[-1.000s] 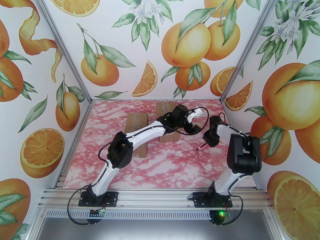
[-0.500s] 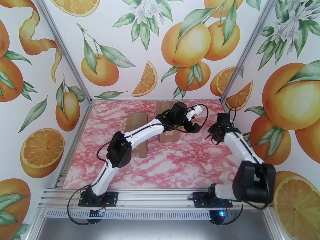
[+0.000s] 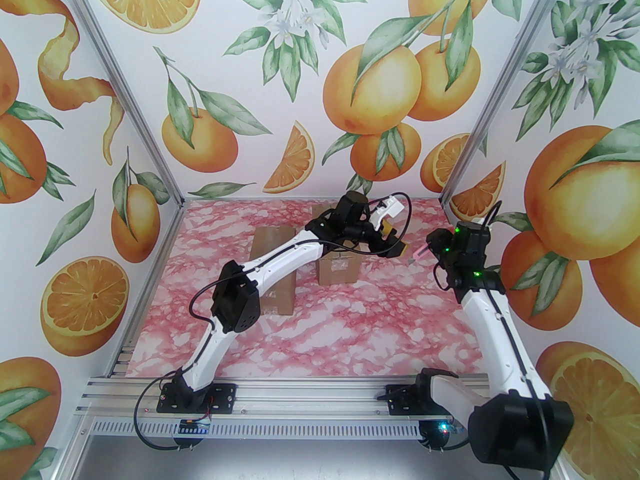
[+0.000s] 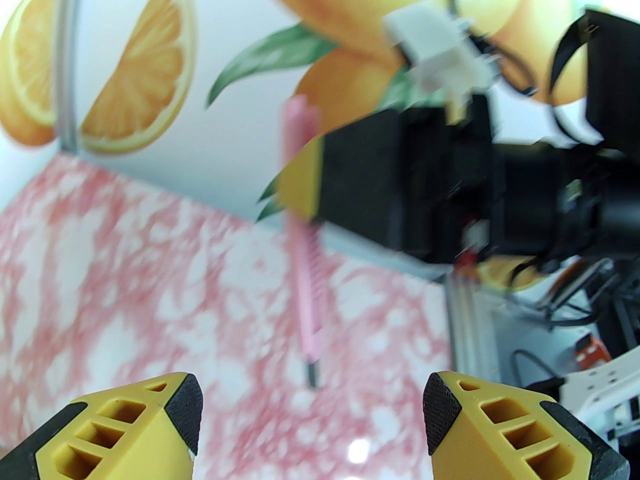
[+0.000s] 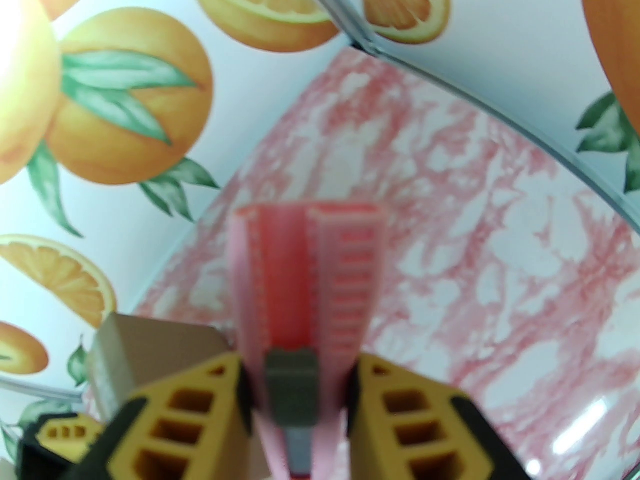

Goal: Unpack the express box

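Since a second ago the right arm has swung out and up. Its elbow is now down at the near right corner and the right gripper (image 3: 426, 251) is up by the far right side of the surface (image 3: 350, 328). The left arm lifted a bit too.

Right claw is clamped on the pink utility knife (image 5: 305, 278), gripped near the slider with the handle end sticking out ahead of the fingers. In the left wrist view the knife (image 4: 307, 308) hangs blade-end down.

Left gripper (image 4: 312, 403) is wide open, aimed at the knife and near it, not touching. To me that's a handover or regrip setup, so the blade ends up usable.

The express box (image 3: 340, 268), I take it, is the one near the far edge at centre, just below the left wrist. A second box (image 3: 272, 240) sits to its left, partly under the left arm. Both look closed; I can't make out any cut tape.
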